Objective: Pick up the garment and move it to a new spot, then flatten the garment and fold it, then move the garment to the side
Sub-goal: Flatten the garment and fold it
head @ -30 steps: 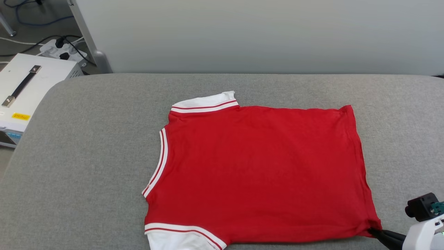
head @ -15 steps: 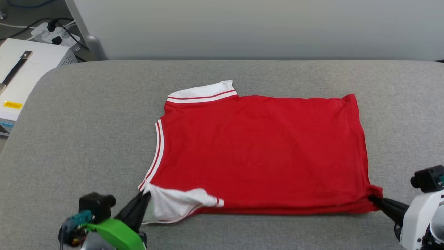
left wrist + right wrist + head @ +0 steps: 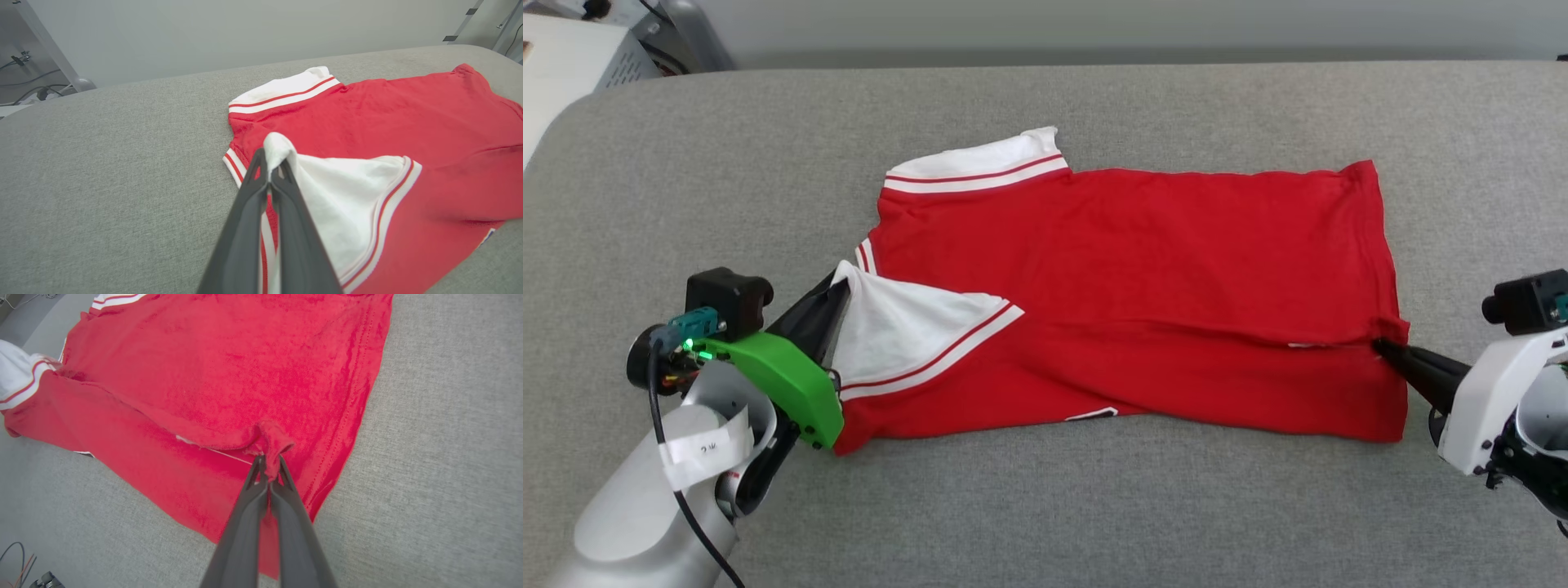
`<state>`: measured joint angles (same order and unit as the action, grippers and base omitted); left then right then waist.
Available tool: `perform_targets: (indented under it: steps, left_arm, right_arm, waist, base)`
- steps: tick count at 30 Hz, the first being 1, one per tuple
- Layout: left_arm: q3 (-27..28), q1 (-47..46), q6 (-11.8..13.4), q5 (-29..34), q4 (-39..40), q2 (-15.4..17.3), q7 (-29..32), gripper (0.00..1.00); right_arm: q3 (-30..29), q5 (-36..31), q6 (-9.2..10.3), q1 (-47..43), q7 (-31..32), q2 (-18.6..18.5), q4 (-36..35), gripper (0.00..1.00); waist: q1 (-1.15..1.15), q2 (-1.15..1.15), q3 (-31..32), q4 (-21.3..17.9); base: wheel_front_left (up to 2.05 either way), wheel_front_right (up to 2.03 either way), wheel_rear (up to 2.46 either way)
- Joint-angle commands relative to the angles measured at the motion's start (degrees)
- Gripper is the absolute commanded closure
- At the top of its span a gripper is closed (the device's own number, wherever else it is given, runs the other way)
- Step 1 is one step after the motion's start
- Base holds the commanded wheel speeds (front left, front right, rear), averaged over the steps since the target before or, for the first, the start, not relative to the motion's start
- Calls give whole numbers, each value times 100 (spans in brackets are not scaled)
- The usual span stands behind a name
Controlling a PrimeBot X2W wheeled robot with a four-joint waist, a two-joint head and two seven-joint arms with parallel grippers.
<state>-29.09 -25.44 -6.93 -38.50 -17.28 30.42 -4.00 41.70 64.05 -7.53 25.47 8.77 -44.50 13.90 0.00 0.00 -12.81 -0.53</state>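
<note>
- Peeking out at the near edge of the garment (image 3: pixel 1160 269), a sliver of black-and-white print (image 3: pixel 1092 414) is too small to read, and the rest of it is out of sight.
- The left gripper (image 3: pixel 840 287) is partly covered by its green housing (image 3: pixel 784 384) in the head view, and cloth wraps over its tips. The left wrist view shows its two dark fingers pressed together on the tip of the near white sleeve (image 3: pixel 907 335).
- The right gripper (image 3: pixel 1382 348) is cut off past its white wrist by the right edge of the head view. Its fingers are clamped on a bunched bit of the red hem (image 3: pixel 1380 229).
- A white box (image 3: pixel 560 61) at the far left corner is cropped.
- The garment lies in the middle of the grey padded surface (image 3: pixel 1094 506), with the collar end to the left and the hem to the right.
- It is red, with white sleeves edged in red-and-white stripes.
- Its near long side is raised and doubled toward the far side between the two grips, with a soft ridge running across.
- The far sleeve (image 3: pixel 980 159) lies flat.
</note>
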Motion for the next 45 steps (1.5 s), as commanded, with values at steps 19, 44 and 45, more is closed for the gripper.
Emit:
perform_targets:
  steps: [19, 44, 45]
  left_arm:
    - [-2016, -1321, -55, -973, -1987, -86, -695, 100]
    - [-2541, -2031, -17, -1598, -1243, 721, 629, 0]
    - [-2610, -2061, -19, -1667, -1149, 767, 972, 0]
  right_arm:
    - [482, -614, 4, 1236, -128, 838, 1541, 100]
    - [-89, -345, 4, 47, -964, 143, 641, 0]
    - [-134, -372, 4, -2, -944, 150, 627, 0]
  waist:
    - [0, 0, -649, -72]
    - [0, 0, 367, 285]
    - [0, 0, 381, 287]
  base:
    - [0, 0, 0]
    - [0, 0, 0]
    - [0, 0, 0]
